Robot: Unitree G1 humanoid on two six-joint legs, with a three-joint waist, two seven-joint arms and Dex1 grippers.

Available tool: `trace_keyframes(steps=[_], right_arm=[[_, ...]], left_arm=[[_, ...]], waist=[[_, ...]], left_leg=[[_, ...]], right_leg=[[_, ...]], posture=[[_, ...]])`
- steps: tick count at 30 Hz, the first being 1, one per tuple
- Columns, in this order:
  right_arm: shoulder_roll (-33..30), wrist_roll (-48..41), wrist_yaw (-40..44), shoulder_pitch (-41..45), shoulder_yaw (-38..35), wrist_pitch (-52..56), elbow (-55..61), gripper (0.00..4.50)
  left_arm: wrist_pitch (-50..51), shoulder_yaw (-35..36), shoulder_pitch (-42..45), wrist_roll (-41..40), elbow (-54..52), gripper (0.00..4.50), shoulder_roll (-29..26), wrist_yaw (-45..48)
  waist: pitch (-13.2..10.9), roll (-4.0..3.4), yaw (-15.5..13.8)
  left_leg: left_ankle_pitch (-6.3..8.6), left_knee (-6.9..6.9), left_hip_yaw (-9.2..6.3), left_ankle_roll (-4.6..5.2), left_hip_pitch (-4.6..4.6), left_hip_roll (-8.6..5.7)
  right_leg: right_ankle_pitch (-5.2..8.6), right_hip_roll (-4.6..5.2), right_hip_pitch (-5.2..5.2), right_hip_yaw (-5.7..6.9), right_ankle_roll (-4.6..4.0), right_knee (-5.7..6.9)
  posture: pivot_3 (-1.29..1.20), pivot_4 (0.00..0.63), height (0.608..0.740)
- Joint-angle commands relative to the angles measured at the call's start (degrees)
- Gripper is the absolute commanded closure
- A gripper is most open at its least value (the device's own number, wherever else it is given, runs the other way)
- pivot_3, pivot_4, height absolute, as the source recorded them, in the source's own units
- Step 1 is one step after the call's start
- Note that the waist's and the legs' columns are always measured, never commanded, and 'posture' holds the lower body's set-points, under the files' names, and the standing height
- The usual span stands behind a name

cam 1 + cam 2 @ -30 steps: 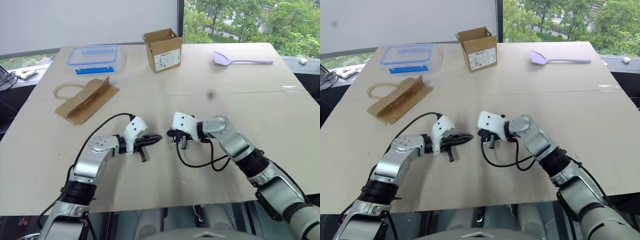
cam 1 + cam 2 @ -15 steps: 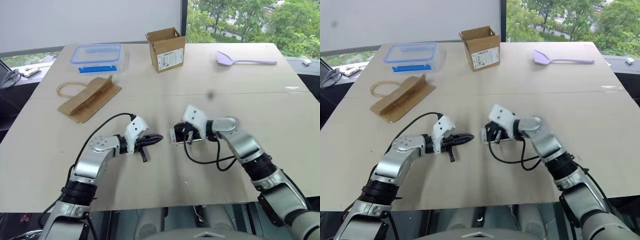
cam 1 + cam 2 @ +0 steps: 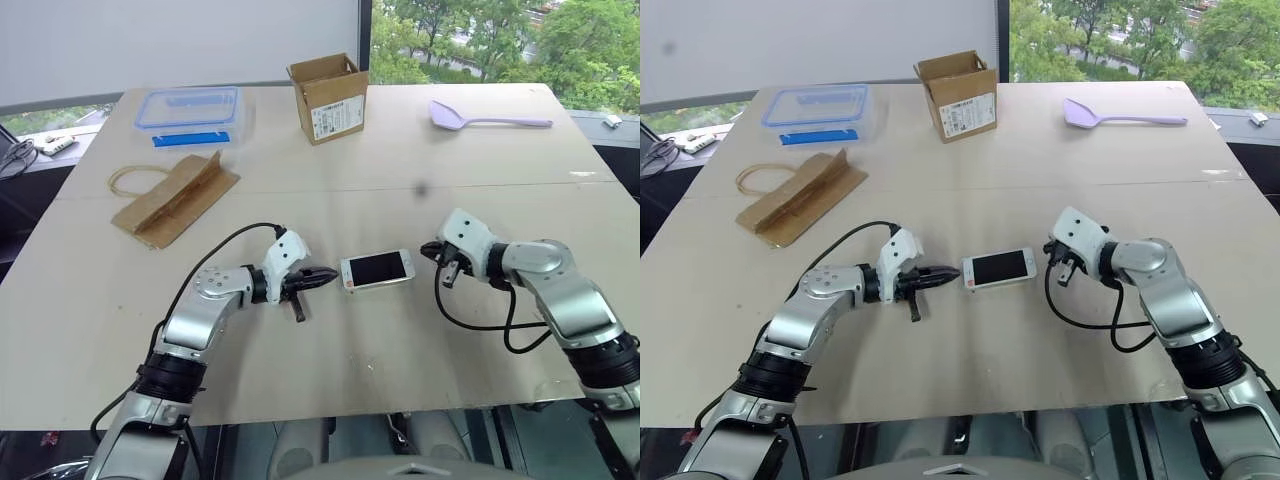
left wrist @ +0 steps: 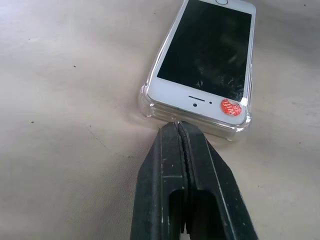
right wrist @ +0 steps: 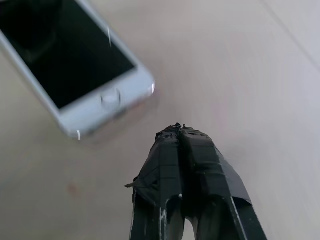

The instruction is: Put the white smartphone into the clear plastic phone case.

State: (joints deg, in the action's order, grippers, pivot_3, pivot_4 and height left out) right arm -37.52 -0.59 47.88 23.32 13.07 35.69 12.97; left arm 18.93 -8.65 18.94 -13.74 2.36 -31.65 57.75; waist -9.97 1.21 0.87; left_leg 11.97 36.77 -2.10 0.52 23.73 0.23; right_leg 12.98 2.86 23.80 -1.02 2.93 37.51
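White smartphone (image 3: 377, 268) with black screen sits inside the clear plastic phone case (image 4: 150, 106), mid-bench toward the near edge.

We see both grippers closed and empty: the left gripper (image 3: 326, 277) tips just beside the case's end, the right gripper (image 3: 432, 250) near the other end, apart.

No wording reads clearly: the round red-orange sticker (image 4: 230, 106) on the white smartphone (image 4: 207, 55) carries tiny white characters (illegible), as does the cardboard box's (image 3: 327, 84) label (image 3: 333, 120).

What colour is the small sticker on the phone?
Red-orange, on the white smartphone; clearest in the left wrist view.
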Motion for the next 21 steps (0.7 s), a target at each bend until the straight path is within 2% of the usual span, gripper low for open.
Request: trace_keyframes(steps=[1,14,21], right_arm=[[0.1,0.1,0.5,0.4,1.2,-1.5,2.6,4.45],[4.1,3.9,1.5,3.1,10.2,-5.6,1.2,4.45],[4.0,5.5,0.7,3.0,8.3,-7.6,-1.3,4.45]], left_arm=[[-1.0,0.0,0.7,-0.2,-0.4,4.50,0.2,0.5],[-3.1,-0.1,0.5,0.3,1.8,4.50,0.6,0.8],[-4.2,2.2,0.0,-0.7,3.0,4.50,-0.4,1.2]], waist=[[0.0,0.00,0.0],[0.0,0.01,0.1],[0.0,0.02,0.3]], left_leg=[[0.00,0.00,0.00,0.00,0.00,0.01],[0.00,0.00,-0.01,0.00,-0.03,0.04],[0.00,0.01,0.02,0.00,-0.11,0.08]], right_leg=[[0.00,0.00,0.00,0.00,0.00,0.00],[0.01,-0.05,0.00,0.01,0.01,0.00],[0.01,-0.08,-0.01,-0.02,0.01,0.08]], posture=[[0.00,0.150,0.740],[0.00,0.150,0.740],[0.00,0.150,0.740]])
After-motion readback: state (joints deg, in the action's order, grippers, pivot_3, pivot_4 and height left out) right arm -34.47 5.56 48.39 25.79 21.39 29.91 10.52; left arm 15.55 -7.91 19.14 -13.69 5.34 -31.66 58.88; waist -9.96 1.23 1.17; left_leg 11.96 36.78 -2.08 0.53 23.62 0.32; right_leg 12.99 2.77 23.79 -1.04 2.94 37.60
